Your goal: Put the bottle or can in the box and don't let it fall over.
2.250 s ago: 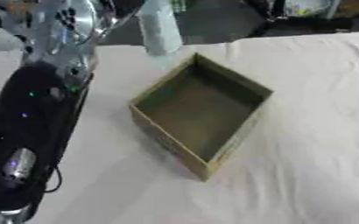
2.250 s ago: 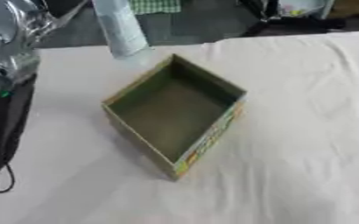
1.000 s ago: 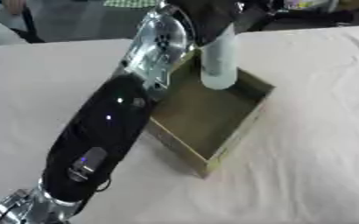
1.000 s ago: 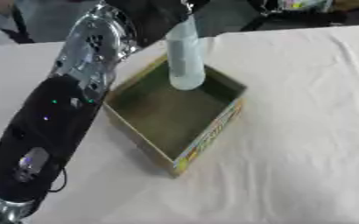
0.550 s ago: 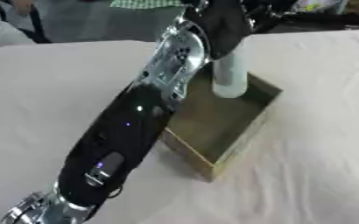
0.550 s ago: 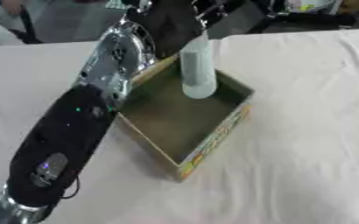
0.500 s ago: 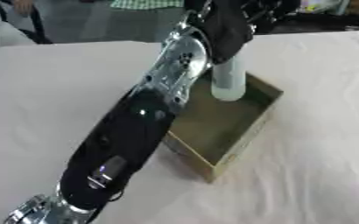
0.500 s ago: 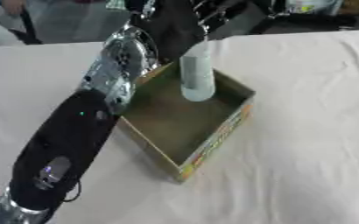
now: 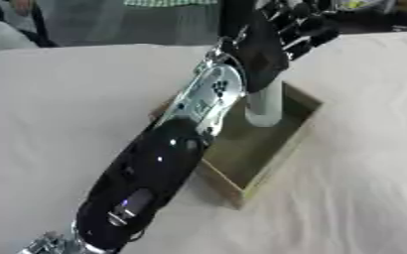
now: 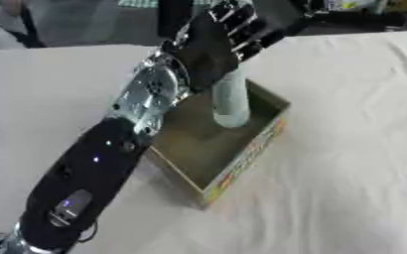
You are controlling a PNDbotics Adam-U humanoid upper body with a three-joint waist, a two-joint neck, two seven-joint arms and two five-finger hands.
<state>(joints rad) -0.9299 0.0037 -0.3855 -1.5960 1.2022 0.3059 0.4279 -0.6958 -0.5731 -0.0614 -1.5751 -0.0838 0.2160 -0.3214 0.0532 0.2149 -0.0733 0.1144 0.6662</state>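
I'm looking down at a table (image 10: 346,124) covered w/ a pale, off-white cloth, lightly wrinkled, esp. at the right and near side. Only one thing I can see resting directly on it: an open cardboard box (image 10: 241,158), sitting approx. mid-table, turned corner-on to me so one corner points toward the near edge. Box has low walls, a drab olive-brown inside, and coloured print on its outer right wall; can't read the print. Cloth runs to the far edge, where the tabletop ends against a dark background. The cloth left of the box is partly hidden from me, so can't tell what's under there.
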